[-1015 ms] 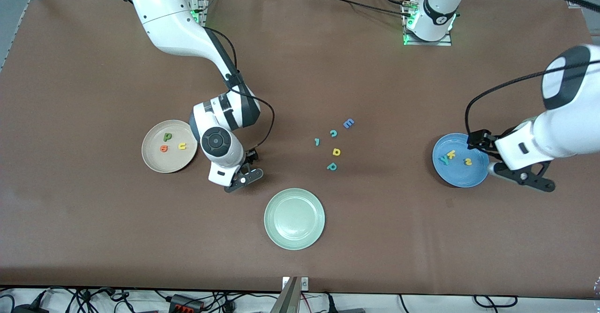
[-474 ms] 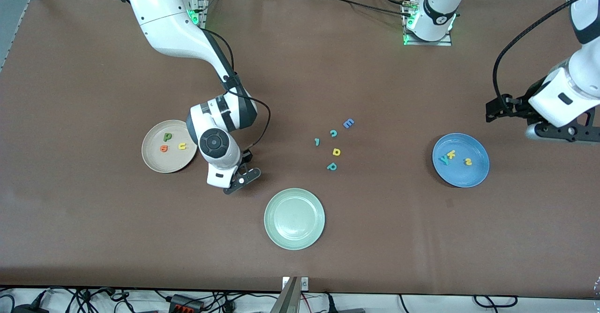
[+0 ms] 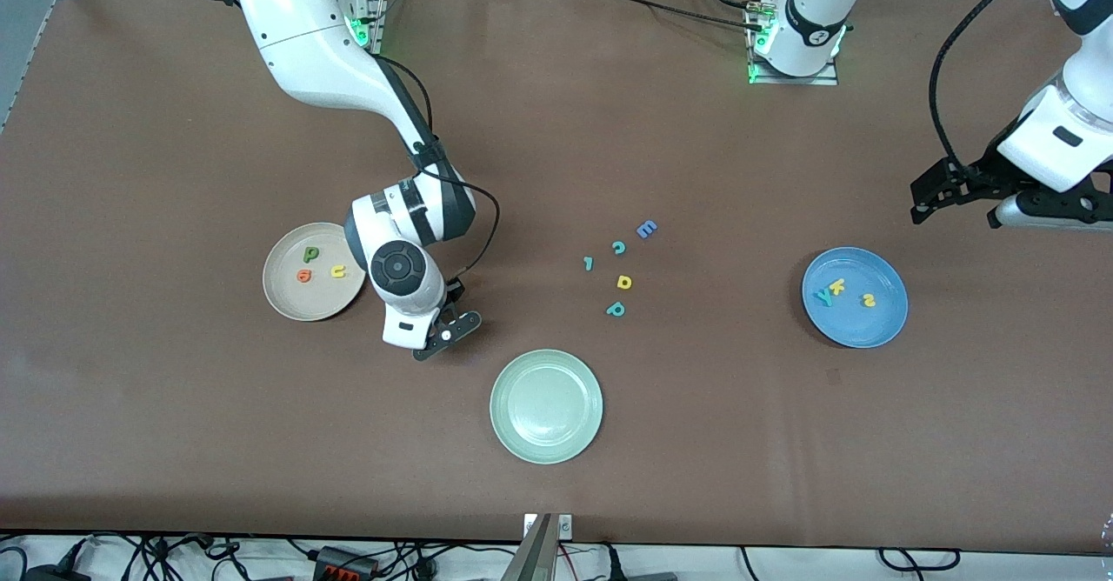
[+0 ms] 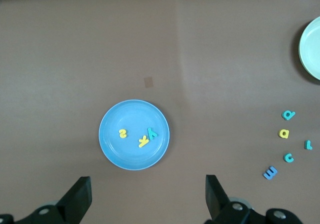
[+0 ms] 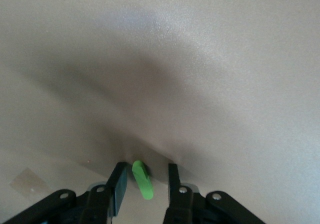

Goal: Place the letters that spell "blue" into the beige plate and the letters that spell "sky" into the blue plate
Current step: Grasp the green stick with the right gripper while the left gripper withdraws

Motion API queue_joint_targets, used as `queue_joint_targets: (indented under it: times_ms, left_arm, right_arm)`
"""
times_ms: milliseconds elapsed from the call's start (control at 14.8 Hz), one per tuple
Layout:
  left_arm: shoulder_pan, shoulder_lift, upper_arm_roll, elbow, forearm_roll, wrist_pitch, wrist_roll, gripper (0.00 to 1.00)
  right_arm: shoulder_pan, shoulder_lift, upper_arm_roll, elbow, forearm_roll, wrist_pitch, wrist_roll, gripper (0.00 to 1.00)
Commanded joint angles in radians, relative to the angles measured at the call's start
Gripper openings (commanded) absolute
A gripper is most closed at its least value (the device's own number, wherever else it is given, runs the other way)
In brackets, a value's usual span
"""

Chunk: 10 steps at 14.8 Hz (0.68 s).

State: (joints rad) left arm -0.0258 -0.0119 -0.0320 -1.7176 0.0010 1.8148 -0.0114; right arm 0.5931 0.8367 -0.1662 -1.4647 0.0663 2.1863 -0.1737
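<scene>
The thin green bar l point(image 5: 142, 179) lies on the table between the fingers of my right gripper point(image 5: 145, 184), which stand a little apart on either side of it, not yet pinching, low just beside the beige plate point(image 3: 283, 298). That plate holds three letters: green b point(image 3: 310, 255), orange e point(image 3: 303, 276), yellow u point(image 3: 337, 271). The blue plate point(image 3: 887, 324), toward the left arm's end, holds three more: yellow s point(image 3: 868, 300), yellow k point(image 3: 837, 285), teal y point(image 3: 823, 297). My left gripper point(image 4: 145, 199) waits wide open, empty, in the air near that blue plate. Five stray letters point(image 3: 623, 282) lie between the two plates. One pale green plate point(image 3: 546, 405) sits nearer the front camera.
</scene>
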Motion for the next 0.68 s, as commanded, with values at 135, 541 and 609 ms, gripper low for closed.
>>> queue_joint_targets:
  times_ms: [135,541,609]
  left_arm:
    - [0.023,0.001,-0.028,0.047,-0.016,-0.101,0.008,1.0]
    - [0.021,0.001,-0.032,0.052,-0.015,-0.127,0.008,1.0]
    - [0.021,0.0,-0.032,0.052,-0.016,-0.129,0.008,1.0]
  right_arm:
    - [-0.007,0.008,0.008,0.003,0.0,-0.011,-0.007,0.2]
    - [-0.019,-0.024,0.007,0.004,0.003,-0.055,0.016,0.05]
    - [-0.027,-0.036,0.007,0.006,0.003,-0.094,0.023,0.04]
